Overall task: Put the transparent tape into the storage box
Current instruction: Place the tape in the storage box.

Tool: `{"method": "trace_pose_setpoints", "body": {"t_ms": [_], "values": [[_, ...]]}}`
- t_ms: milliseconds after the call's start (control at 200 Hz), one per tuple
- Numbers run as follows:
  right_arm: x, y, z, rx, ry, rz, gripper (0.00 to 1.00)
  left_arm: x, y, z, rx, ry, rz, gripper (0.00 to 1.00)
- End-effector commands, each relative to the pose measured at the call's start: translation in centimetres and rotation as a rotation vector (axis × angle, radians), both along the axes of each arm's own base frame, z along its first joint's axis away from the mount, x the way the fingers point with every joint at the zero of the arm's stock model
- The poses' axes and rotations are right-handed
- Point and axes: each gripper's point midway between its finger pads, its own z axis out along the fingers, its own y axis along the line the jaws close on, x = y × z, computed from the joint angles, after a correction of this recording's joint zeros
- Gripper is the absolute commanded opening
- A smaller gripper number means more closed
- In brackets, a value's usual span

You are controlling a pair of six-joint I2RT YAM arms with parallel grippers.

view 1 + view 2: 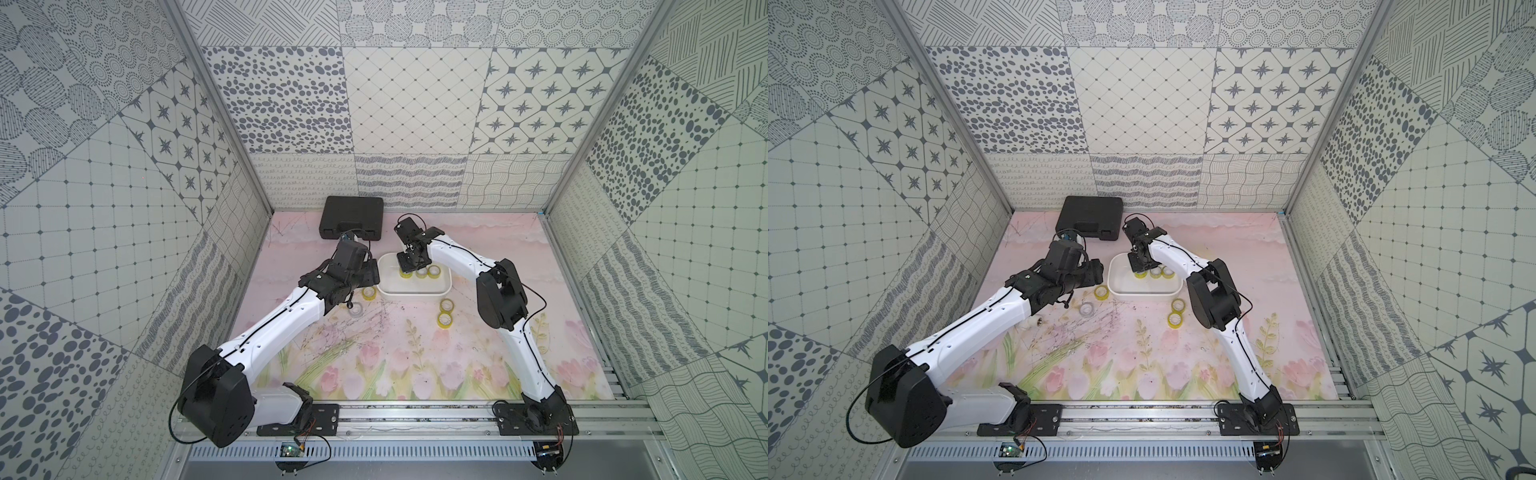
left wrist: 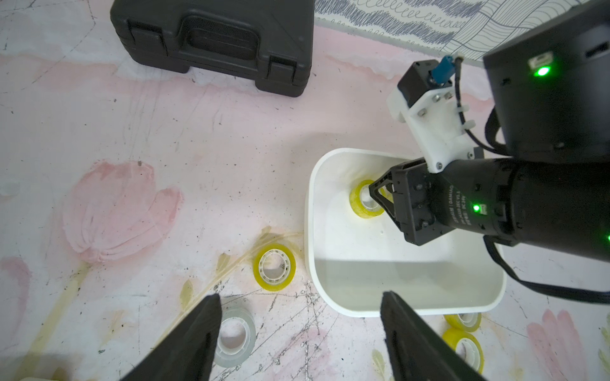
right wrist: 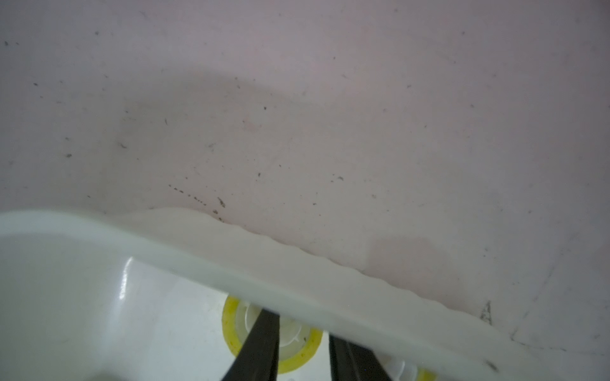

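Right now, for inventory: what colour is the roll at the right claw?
Yellow roll, best in left wrist view.

Patterned walls [image 1: 415, 104], pink floral mat [image 1: 374, 353], perhaps scuffed

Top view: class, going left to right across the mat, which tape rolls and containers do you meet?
Greyish-clear tape roll → yellow tape roll → white storage box.
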Motion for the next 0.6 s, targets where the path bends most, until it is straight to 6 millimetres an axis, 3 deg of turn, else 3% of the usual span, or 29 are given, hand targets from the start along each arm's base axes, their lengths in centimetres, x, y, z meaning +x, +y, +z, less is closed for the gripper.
{"method": "trace_pose_setpoints", "body": {"t_ms": [0,170,435,595], "values": [[0.6,1.0,2.8,0.043,-0.059,0.009,0.29,0.3,0.0,0.1,0.0,-0.008,-0.008,0.81],[0.1,0.8,6.3,0.09,-0.091,-0.001,0.29,0.2,0.7,-1.8,-0.002,0.065,-0.003,0.83],[-3.4,-1.9,10.8,0.16,-0.087,-0.053,0.31,-0.5,2.8,-6.8,-0.056,0.224,0.069,0.84],[-5.7,-3.1,12.7,0.204,-0.089,-0.075,0.44,0.1,3.5,-9.3,-0.109,0.303,0.099,0.84]]}}
